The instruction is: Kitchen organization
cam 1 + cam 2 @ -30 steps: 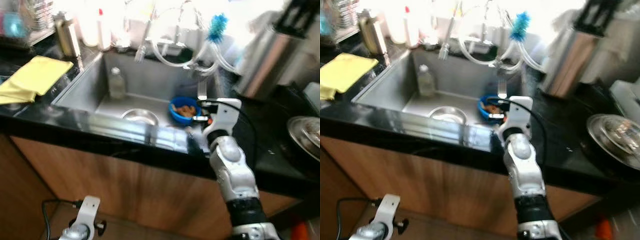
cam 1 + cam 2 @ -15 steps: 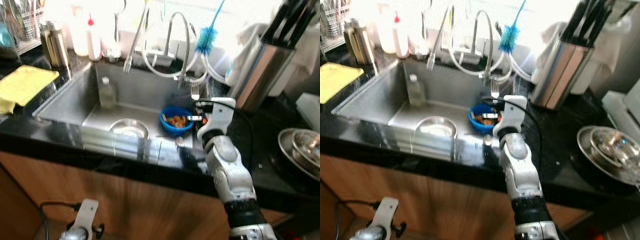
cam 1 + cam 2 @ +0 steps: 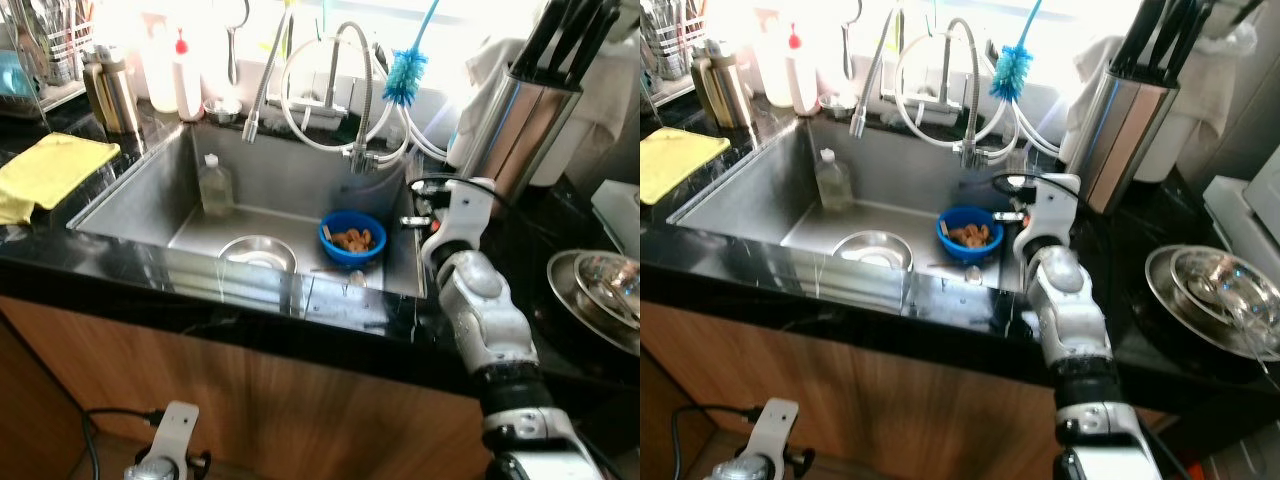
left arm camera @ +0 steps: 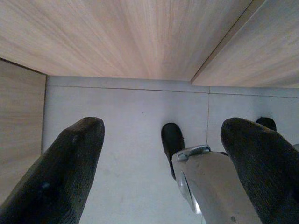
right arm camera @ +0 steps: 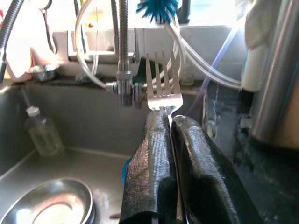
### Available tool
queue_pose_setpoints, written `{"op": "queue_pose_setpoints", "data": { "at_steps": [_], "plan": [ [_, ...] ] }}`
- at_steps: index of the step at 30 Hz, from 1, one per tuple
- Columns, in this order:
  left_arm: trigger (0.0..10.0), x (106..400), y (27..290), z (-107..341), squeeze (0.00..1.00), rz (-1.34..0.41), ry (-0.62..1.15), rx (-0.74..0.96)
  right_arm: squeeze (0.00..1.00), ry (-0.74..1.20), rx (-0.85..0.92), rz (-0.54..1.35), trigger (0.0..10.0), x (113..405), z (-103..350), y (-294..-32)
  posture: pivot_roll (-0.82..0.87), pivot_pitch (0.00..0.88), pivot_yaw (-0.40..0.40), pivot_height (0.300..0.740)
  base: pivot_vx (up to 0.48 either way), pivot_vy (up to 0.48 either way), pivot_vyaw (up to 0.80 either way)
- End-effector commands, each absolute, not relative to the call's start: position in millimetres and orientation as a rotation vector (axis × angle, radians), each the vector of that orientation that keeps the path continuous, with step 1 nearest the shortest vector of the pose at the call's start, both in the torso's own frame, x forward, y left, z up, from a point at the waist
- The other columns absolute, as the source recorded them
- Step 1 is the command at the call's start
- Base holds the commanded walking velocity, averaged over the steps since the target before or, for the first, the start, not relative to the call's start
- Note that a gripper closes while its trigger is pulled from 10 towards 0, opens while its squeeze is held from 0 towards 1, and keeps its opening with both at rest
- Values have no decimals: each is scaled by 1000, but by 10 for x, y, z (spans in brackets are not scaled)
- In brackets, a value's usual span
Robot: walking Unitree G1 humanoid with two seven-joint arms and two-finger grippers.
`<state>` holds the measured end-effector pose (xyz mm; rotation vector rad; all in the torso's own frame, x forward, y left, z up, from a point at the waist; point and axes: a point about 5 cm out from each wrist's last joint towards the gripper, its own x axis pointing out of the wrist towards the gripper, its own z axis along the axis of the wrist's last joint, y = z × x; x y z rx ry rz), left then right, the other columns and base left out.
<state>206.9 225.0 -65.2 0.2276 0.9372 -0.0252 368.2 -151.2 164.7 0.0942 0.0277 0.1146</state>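
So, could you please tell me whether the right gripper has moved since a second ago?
Yes. The right gripper, shut on a fork, was over the blue bowl; it has shifted right of it, towards the counter.

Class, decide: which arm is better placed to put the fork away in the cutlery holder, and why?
Right. The right tool is shut on the fork, raised beside the cutlery holder. The left tool hangs open near the floor.
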Motion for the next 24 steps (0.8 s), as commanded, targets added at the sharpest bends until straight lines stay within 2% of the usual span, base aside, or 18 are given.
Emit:
{"op": "queue_pose_setpoints", "data": {
  "at_steps": [1,14,24],
  "plan": [
    [10000,2067,2209,-665,0,-39,945,225,0,31,103,111,10000,3724,1677,-1560,178,0,-134,736,0,0,0],
    [10000,2060,2223,-665,0,-23,943,213,0,149,109,290,10000,3868,1522,-1453,194,0,-146,736,0,0,0],
    [10000,2054,2230,-667,0,-21,944,212,0,217,128,285,10000,3865,1350,-1468,200,0,-147,736,0,0,0]
  ]
}}
